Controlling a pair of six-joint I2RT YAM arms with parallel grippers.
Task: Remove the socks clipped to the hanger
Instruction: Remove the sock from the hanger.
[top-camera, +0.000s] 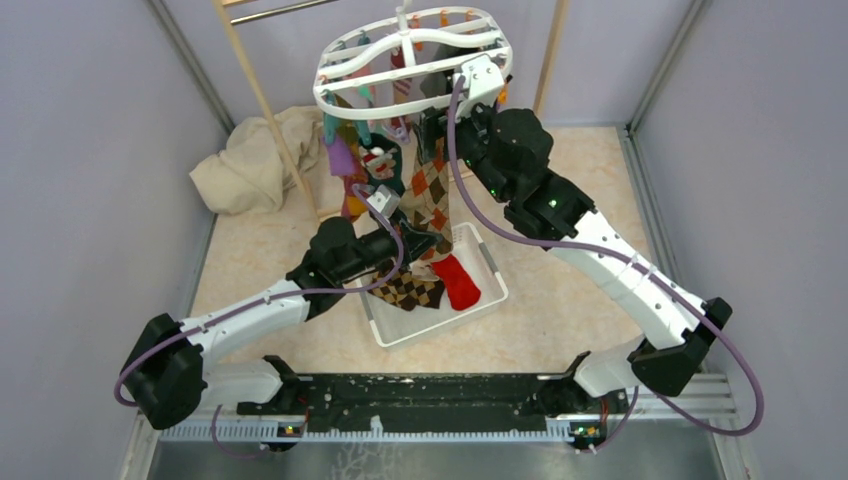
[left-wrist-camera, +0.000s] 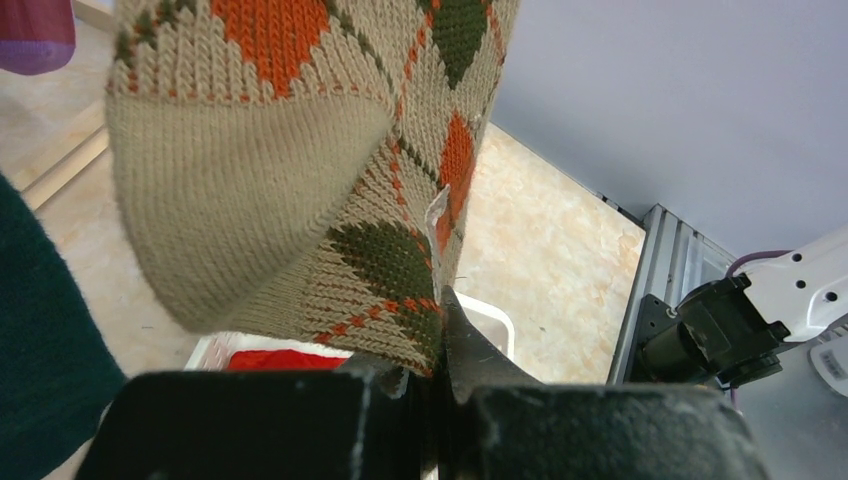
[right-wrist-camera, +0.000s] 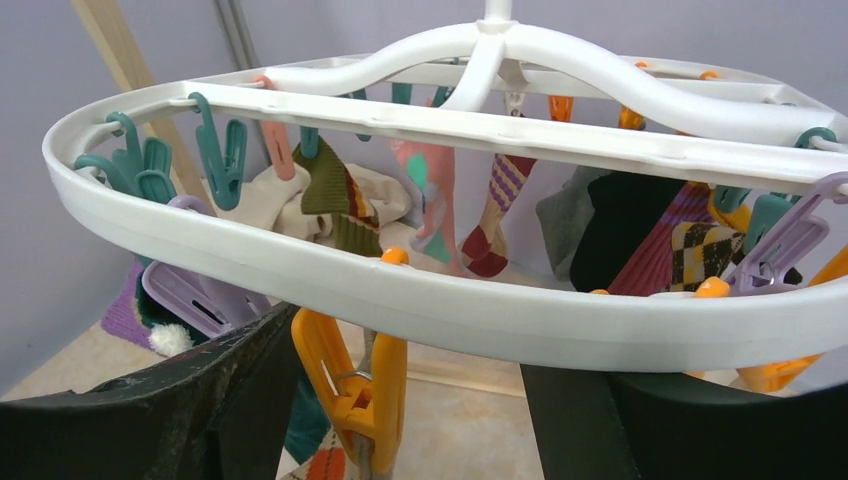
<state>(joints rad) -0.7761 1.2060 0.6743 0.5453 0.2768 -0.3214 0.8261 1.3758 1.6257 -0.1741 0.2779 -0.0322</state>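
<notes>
The argyle sock (left-wrist-camera: 250, 200) runs off the top edge; the orange peg (right-wrist-camera: 320, 365), probably clipping it, is cropped below.

left gripper (left-wrist-camera: 437, 390) clamped, right gripper (right-wrist-camera: 405, 400) spread apart.

The argyle sock (left-wrist-camera: 300, 200) is showing a coarse, matt knit in tan, orange and olive yarn. The hanger (right-wrist-camera: 400, 295) is gleaming in smooth, glossy white plastic, its orange peg (right-wrist-camera: 325, 365) shining likewise around a thin metal spring. The left end effector (left-wrist-camera: 430, 380) is looking matt black and scuffed, while the table (top-camera: 560, 325) is presenting a smooth, marbled beige surface.
</notes>
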